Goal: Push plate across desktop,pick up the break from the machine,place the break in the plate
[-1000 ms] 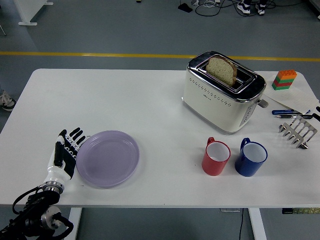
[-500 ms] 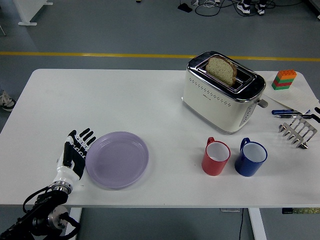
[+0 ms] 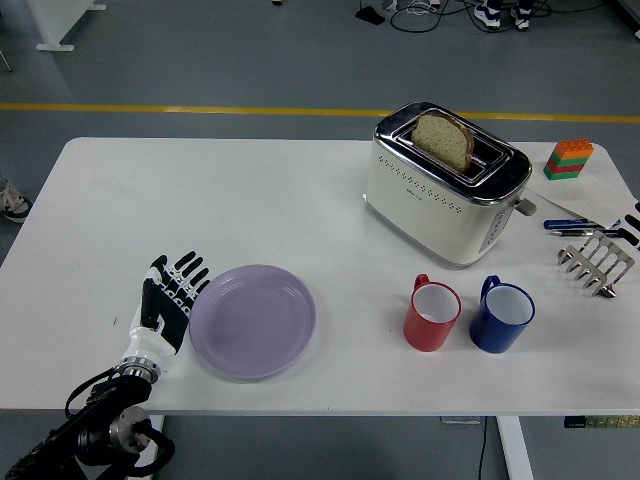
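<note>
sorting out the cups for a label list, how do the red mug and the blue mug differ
The red mug is red outside, the blue mug dark blue. The red mug stands to the left, nearer the purple plate; the blue mug stands to the right, nearer the metal rack. Both are upright, white inside, look empty, and have handles pointing back-left toward the toaster. They seem about the same size.

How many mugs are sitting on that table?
2: a red mug in front of the toaster, and a blue mug just right of it. None seem hidden.
</note>
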{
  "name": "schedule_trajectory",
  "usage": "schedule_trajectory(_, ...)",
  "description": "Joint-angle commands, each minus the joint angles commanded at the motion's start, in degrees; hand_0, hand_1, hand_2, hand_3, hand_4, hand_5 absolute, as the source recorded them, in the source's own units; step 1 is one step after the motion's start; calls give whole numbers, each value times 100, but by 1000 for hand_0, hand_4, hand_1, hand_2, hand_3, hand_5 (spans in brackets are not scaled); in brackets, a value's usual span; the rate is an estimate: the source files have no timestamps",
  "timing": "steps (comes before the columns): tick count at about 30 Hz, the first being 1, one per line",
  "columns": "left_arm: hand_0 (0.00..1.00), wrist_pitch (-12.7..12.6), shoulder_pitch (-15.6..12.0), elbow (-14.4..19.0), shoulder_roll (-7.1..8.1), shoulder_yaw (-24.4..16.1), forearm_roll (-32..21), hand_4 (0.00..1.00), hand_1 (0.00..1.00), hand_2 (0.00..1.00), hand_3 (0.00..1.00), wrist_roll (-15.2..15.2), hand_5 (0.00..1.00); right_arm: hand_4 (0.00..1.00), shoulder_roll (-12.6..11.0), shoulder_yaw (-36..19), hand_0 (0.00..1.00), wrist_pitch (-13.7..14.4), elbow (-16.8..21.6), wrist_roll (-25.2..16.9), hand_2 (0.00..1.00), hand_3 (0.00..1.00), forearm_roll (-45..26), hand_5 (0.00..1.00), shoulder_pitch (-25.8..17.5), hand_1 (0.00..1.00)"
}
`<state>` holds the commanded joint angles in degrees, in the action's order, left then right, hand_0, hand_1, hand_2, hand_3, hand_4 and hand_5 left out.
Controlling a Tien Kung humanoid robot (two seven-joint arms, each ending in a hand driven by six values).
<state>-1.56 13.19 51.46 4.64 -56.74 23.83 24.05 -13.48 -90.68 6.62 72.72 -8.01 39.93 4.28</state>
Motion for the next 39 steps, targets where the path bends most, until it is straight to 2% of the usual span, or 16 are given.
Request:
schedule_trajectory(5, 830, 36, 46, -53, -2, 149, -134, 554, 820, 816, 731, -3, 998, 519, -1, -2, 705, -2, -3, 0, 688, 637, 1, 388, -7, 667)
schedule_trajectory(15, 829, 111, 317, -207, -44, 617, -578, 554, 818, 810, 730, 11, 998, 519, 6, 10, 704, -14, -1, -2, 688, 636, -4, 388, 4, 666)
schedule_trajectory(26, 826, 150, 584, -374, -151, 993, -914, 557, 815, 807, 728, 39, 998, 520, 4, 39, 704, -17, -7, -1, 687, 635, -5, 390, 16, 666)
schedule_trajectory(30, 826, 229, 687, -504, -208, 1153, -1231, 556, 814, 807, 727, 29, 998, 520, 6, 51, 704, -19, -9, -2, 687, 635, -7, 390, 15, 666)
schedule_trajectory(39, 825, 274, 798, -473, -275, 1279, -1288, 555, 812, 806, 727, 8, 998, 520, 10, 60, 704, -20, -7, -1, 687, 635, -11, 390, 10, 665)
